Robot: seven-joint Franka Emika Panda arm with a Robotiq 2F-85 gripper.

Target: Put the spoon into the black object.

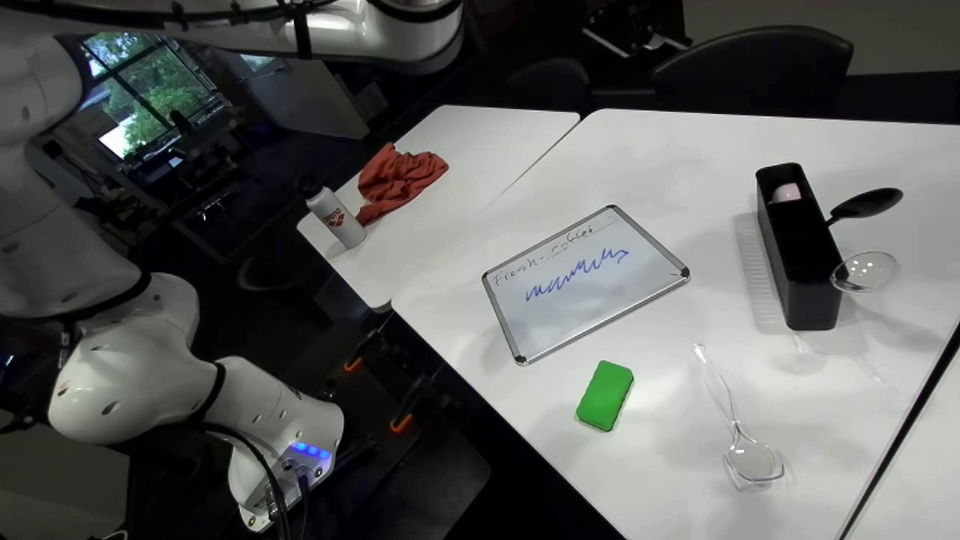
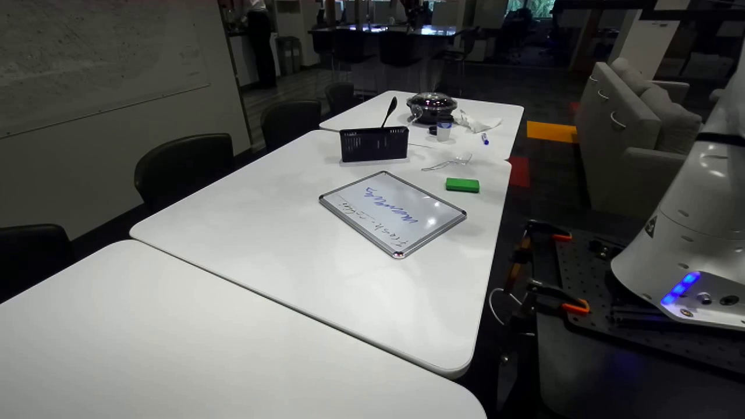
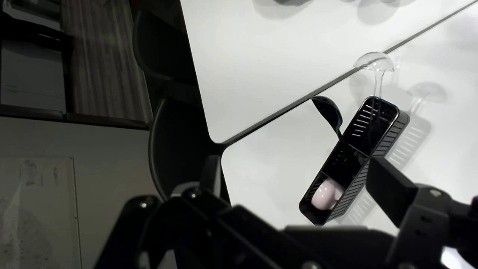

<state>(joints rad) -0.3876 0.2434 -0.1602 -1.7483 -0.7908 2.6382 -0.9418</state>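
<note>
The black spoon [image 1: 866, 203] leans in the black box [image 1: 816, 300], bowl up and outside the rim, handle down in the middle compartment. The spoon [image 2: 390, 106] and box [image 2: 374, 145] also show in the other exterior view, and spoon [image 3: 328, 111] and box [image 3: 354, 192] in the wrist view. A clear spoon [image 1: 754, 461] lies on the table; it also shows here [image 2: 463, 158]. Another clear utensil [image 3: 375, 61] stands in the box's end compartment. My gripper [image 3: 294, 175] is open and empty above the table, the box beyond its fingers. The second exterior view shows it at the top edge.
A pink object [image 3: 325, 195] sits in the box's near compartment. A whiteboard [image 1: 585, 277] and green block [image 1: 605, 395] lie on the table. A bottle [image 1: 337, 217] and red cloth [image 1: 401, 180] are farther off. A dark bowl [image 2: 432, 105] and cup [image 2: 443, 129] stand behind.
</note>
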